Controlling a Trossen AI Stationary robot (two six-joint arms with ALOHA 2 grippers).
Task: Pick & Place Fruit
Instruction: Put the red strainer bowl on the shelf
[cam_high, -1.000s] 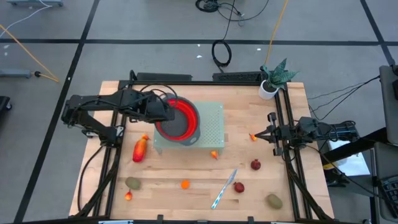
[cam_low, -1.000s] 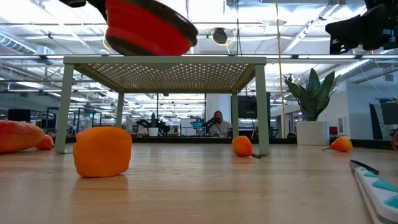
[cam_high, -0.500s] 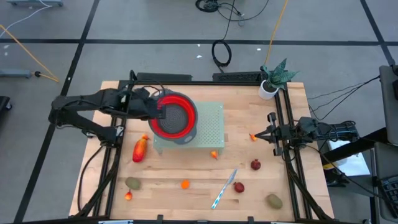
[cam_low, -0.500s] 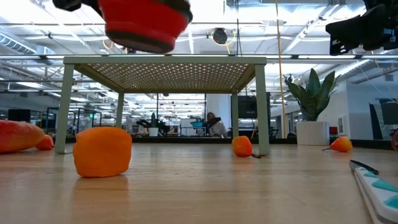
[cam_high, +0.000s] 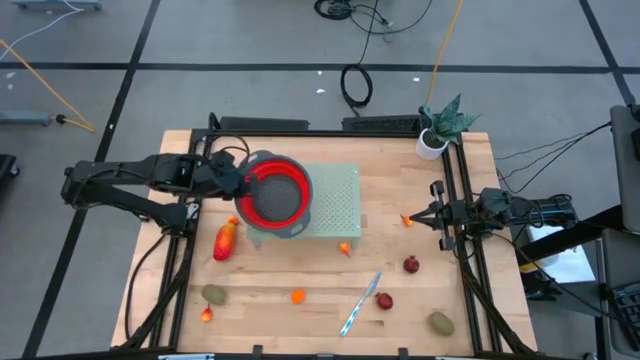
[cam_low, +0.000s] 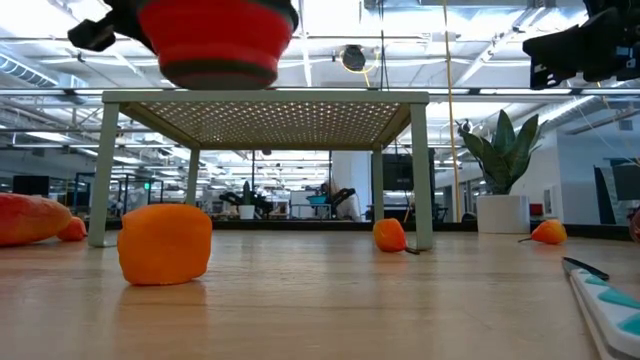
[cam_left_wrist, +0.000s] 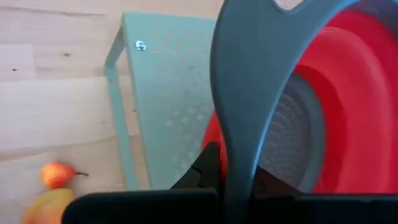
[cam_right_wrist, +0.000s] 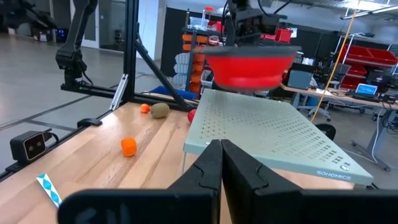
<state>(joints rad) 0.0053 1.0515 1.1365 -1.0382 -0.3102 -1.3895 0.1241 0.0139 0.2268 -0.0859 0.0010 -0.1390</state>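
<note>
The red collapsible bowl (cam_high: 275, 192) hangs level, mouth up, just above the left part of a pale green perforated stand (cam_high: 335, 200). My left gripper (cam_high: 237, 184) is shut on it from the table's left. Small toy fruits lie on the wooden table: a long red-orange one (cam_high: 226, 240), an olive one (cam_high: 213, 294), an orange one (cam_high: 297, 296), a dark red one (cam_high: 411, 264), and several more. My right gripper (cam_high: 437, 213) waits shut at the table's right edge, with nothing in it. My left gripper pinches the bowl's grey handle (cam_left_wrist: 245, 118) between its two fingers (cam_left_wrist: 208, 165). The handle runs on from them to the rim. The fingers come from the table's left, slanting down. The bowl (cam_low: 218, 40) hangs level, its base clear of the stand top (cam_low: 265, 97).
A silver-and-blue knife (cam_high: 360, 303) lies near the table's front edge among the fruit. A potted plant (cam_high: 440, 128) stands at the far right corner. Black frame rails run along both side edges. Bare wood lies between the stand and the right rail.
My left gripper has drawn back toward the table's left edge and tipped up nearer to level, still shut on the handle. The bowl has come with it, from tilted to level, still over the stand's left part.
</note>
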